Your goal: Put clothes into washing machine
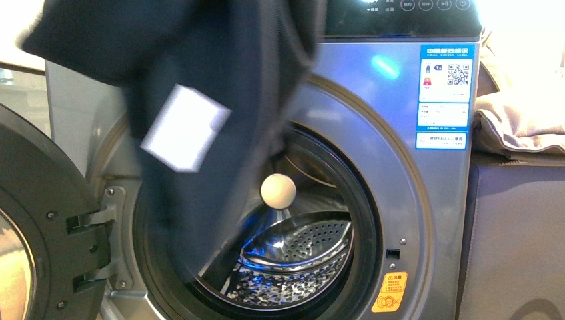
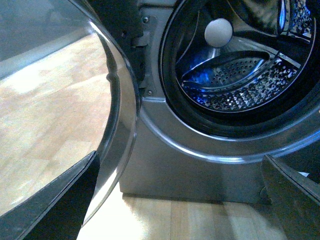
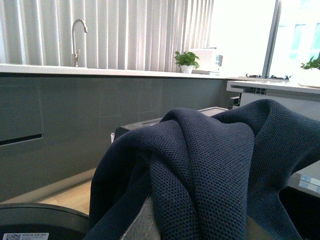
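Clothes (image 3: 210,165) drape over the right hand, covering it.

I saw a dark navy knitted fabric garment (image 1: 200,60), finely dotted in weave, bearing a white rectangular tag (image 1: 184,128). The silver-grey front-loading washing machine (image 1: 373,113) carried a blue rectangular label (image 1: 445,87), an orange warning sticker (image 1: 389,292) and a hole-speckled steel drum (image 1: 300,247).

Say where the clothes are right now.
Front view: the clothes hang upper left, draped before the open porthole of the washing machine, white tag left of the pale ball.
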You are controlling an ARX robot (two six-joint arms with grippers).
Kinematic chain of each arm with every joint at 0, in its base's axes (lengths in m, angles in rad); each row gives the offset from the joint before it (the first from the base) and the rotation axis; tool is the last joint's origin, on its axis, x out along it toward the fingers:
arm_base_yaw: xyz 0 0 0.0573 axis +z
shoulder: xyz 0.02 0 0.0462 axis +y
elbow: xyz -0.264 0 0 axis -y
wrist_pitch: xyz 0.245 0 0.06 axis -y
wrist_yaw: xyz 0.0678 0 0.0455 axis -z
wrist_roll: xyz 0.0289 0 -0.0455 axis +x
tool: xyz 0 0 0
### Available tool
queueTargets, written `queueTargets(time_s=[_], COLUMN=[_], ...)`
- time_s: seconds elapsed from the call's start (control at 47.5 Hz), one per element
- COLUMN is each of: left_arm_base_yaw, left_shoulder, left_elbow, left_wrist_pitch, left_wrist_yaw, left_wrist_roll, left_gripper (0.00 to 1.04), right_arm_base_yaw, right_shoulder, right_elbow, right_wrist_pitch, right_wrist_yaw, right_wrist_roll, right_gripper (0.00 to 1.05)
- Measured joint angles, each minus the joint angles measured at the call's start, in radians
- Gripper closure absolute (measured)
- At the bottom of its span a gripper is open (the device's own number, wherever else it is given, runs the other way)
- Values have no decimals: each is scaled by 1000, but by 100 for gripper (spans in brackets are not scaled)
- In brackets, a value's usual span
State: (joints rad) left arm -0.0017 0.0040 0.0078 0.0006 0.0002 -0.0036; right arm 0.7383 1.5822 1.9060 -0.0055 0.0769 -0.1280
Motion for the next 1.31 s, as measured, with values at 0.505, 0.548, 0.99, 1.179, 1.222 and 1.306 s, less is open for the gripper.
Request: queueTargets(time_s=[0.505,0.548,0.99,1.179,1.222,1.306], left_arm_base_yaw=[222,239,115,16,6,-7], left_shoulder=[178,221,685,794,808,832], left_elbow=[65,97,548,637,645,653], left_wrist_pitch=[341,380,470,452,455,491], left_wrist_yaw=[230,268,560,562,573,631], left_wrist_roll=[-73,-72,-93,-80,-80,-95], left_gripper=[6,6,6,6,6,6], right_arm_base_yaw=[0,0,0,0,0,0], right_shoulder=[0,0,0,0,0,0], right_elbow=[0,0,0,0,0,0], right_wrist_pitch=[0,0,0,0,0,0], right_wrist_yaw=[1,0,1,0,0,0], right_wrist_roll=[0,0,0,0,0,0], right_gripper=[95,95,95,95,95,95])
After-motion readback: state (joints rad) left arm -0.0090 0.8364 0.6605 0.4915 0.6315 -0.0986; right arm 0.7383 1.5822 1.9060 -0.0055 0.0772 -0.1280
